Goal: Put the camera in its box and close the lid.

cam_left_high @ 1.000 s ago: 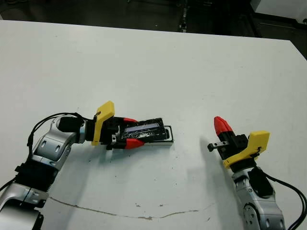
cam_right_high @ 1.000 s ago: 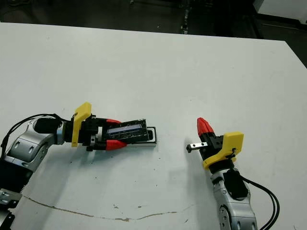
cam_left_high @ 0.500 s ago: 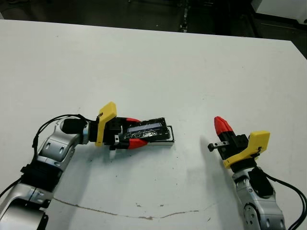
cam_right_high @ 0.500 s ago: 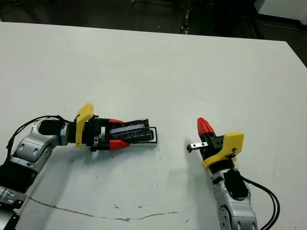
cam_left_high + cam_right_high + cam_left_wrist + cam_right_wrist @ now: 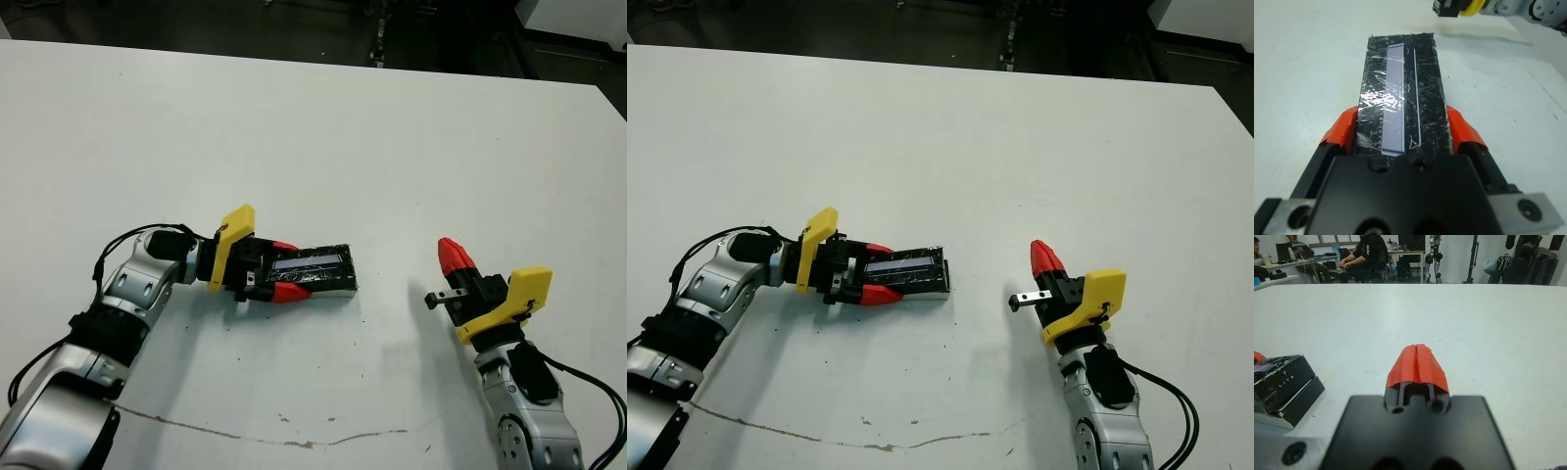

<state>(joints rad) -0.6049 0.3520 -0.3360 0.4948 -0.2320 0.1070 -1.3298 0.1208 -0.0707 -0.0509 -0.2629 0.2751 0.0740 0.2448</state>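
Toward the white table's (image 5: pixel 323 127) near left, the left gripper (image 5: pixel 282 269) clamps its 2 red fingertips on the glossy, foil-wrinkled black lid (image 5: pixel 315 267) covering the white-walled box (image 5: pixel 333 290); releasing it askew risks a half-seated lid, while the right gripper (image 5: pixel 452 258), pinched shut, holds nothing.

1. Tabletop (image 5: pixel 323 127): white, matte, with small dark specks and a thin brownish scuff line (image 5: pixel 255 436) near the front edge.
2. Floor (image 5: pixel 196 24) beyond the far edge: dark.
3. Far side of the room, right wrist view: seated people (image 5: pixel 1365 257) at desks (image 5: pixel 1278 280).
4. Upright stands and dark equipment (image 5: pixel 1528 259) against a pale wall (image 5: pixel 1488 254).
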